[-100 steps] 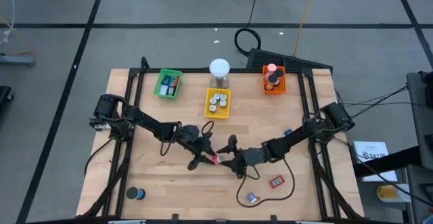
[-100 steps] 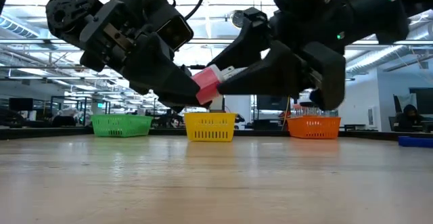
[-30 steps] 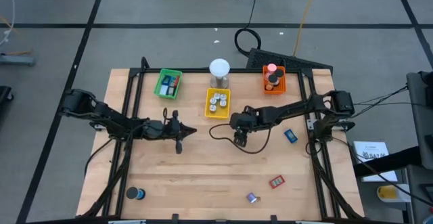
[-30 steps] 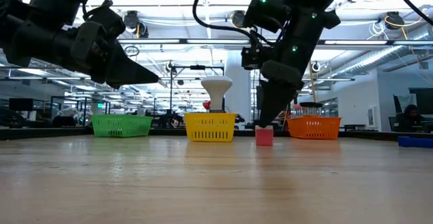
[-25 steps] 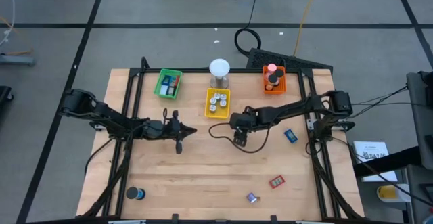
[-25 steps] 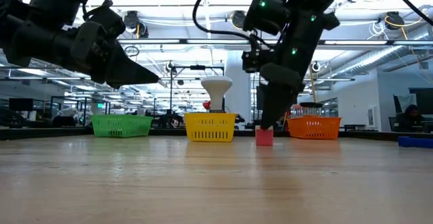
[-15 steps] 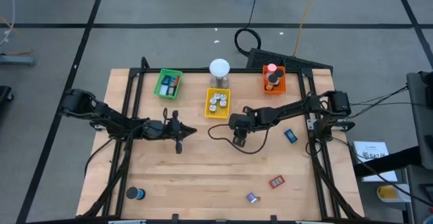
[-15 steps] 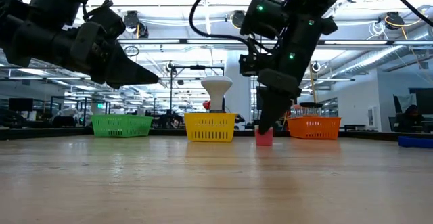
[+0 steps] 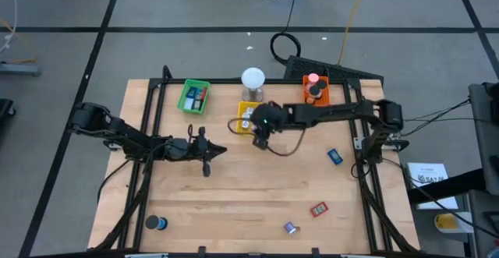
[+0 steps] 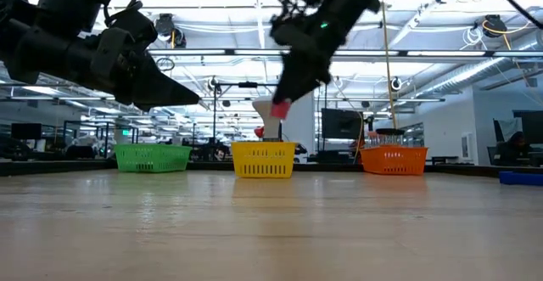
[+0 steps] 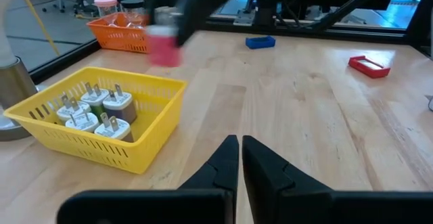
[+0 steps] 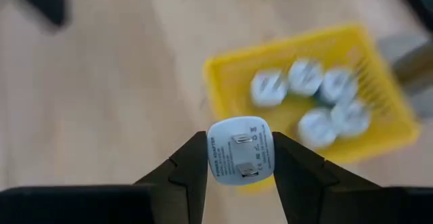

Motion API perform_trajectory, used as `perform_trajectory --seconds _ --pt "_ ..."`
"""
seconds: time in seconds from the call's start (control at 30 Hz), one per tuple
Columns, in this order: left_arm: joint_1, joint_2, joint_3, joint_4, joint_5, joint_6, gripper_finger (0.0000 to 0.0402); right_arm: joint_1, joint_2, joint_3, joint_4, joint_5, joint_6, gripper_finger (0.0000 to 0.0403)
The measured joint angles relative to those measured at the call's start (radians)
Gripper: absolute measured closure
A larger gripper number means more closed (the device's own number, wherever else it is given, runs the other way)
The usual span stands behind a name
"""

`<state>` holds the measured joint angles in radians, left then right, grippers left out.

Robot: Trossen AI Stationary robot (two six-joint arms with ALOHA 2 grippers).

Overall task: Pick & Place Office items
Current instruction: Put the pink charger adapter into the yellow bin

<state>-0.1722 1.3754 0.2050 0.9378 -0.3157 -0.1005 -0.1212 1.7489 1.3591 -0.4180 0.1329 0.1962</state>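
A small pink charger with a white pronged face sits between the fingers of my right gripper, which is shut on it. In the high view this gripper hangs by the near edge of the yellow tray; the low view shows the pink charger high above the table. Several white chargers lie in that tray. My left gripper waits shut, with nothing in it, over the table's left middle. My right gripper pinches the charger by two opposite sides between its two fingers. The fingers slant down from the table's right. The charger is lifted clear of the table, its white pronged face turned toward the wrist camera.
A green tray and an orange tray stand along the far edge, with a white-domed cylinder behind the yellow tray. A blue piece, a red piece, a small silvery bit and a dark roll lie loose.
My right gripper has taken hold of the pink charger, which stood on the table's middle, and lifted it clear. It has carried it up and toward the table's left and far edges, to the yellow tray.
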Motion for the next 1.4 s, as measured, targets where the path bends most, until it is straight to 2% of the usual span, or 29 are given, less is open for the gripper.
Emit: perform_trajectory --seconds 0.1,0.17,0.23,0.5,0.67,0.83,1.13,1.3,1.4 --pt "0.000 0.000 0.000 0.000 0.000 0.001 0.0386 -0.047 0.032 0.032 -0.038 -0.004 -0.070 0.0278" --pt "0.000 0.000 0.000 -0.001 0.000 0.011 0.0394 -0.071 0.060 0.052 -0.005 -0.014 -0.108 0.0277" --pt "0.000 0.000 0.000 0.000 0.000 0.015 0.0399 -0.089 0.076 0.054 0.002 -0.053 -0.122 0.0277" --pt "0.000 0.000 0.000 -0.005 0.000 0.016 0.0379 -0.111 0.155 0.052 0.029 -0.082 -0.189 0.0276" --pt "0.000 0.000 0.000 -0.005 0.000 0.015 0.0385 -0.116 0.183 0.051 0.046 -0.099 -0.217 0.0276" --pt "0.000 0.000 0.000 -0.005 0.000 0.014 0.0399 -0.115 0.186 0.051 0.045 -0.109 -0.235 0.0275" --pt "0.000 0.000 0.000 -0.005 0.000 0.014 0.0381 -0.135 0.186 0.015 0.068 -0.108 -0.235 0.0274" --pt "0.000 0.000 0.000 -0.005 0.000 0.017 0.0398 -0.135 0.186 -0.007 0.106 -0.108 -0.235 0.0257" --pt "0.001 0.000 0.000 -0.005 0.000 0.017 0.0393 -0.135 0.186 -0.007 0.106 -0.109 -0.236 0.0248"
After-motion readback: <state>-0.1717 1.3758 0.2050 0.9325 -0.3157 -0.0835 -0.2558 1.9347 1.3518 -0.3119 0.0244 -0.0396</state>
